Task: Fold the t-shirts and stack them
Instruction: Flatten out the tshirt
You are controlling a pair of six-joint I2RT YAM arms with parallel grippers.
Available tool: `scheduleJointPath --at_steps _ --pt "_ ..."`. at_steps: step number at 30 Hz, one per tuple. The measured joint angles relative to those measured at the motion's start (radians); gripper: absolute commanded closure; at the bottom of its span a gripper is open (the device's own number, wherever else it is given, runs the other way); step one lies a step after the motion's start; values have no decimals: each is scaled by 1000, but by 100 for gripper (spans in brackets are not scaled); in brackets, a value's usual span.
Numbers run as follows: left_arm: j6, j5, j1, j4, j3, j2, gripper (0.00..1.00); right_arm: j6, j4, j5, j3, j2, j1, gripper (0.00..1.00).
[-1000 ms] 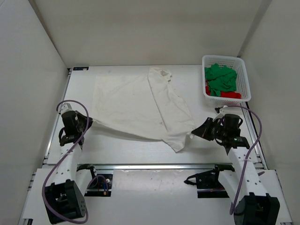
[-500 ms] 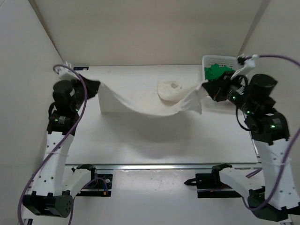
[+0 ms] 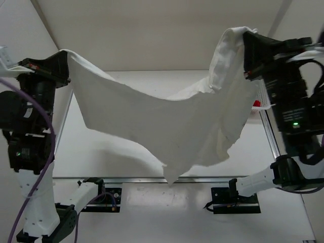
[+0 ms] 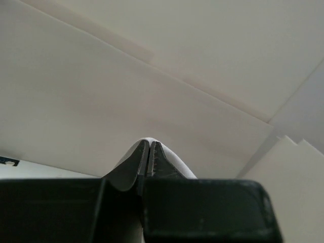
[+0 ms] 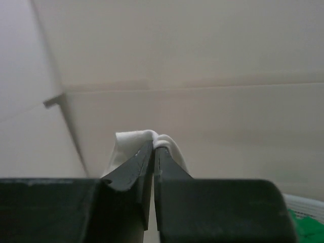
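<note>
Clamping tight, left claw (image 4: 149, 147) and right claw (image 5: 153, 148) hold white t-shirt (image 3: 167, 121).

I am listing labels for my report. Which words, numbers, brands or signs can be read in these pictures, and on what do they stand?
No text can be read.
white t-shirt: plain, no print shows.
left arm and right arm: no legible marking.
small dark mark at the left edge of the left wrist view: too small and blurred to read.
</note>
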Motion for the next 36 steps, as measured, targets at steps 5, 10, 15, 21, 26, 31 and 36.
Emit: scheduleJointPath --at_steps 5,10,15,21,26,31,36 --pt "-1 8 85 33 -207 15 100 60 -126 -81 -121 36 -303 100" --pt "-7 26 134 68 -451 83 100 452 -389 -560 -361 111 -947 100" --pt "-6 27 171 76 -599 193 100 657 -608 -932 -349 367 -1213 100" --pt "-11 33 166 41 -303 529 100 820 -635 -1188 166 758 -1352 100" --pt "-8 34 159 6 142 692 100 971 -519 -1318 224 690 -1518 100" --pt "-7 30 179 33 253 607 100 1033 -384 -1401 198 502 -1611 100" --pt "8 -21 206 85 195 542 100 1002 -333 -1433 124 410 -1575 100"
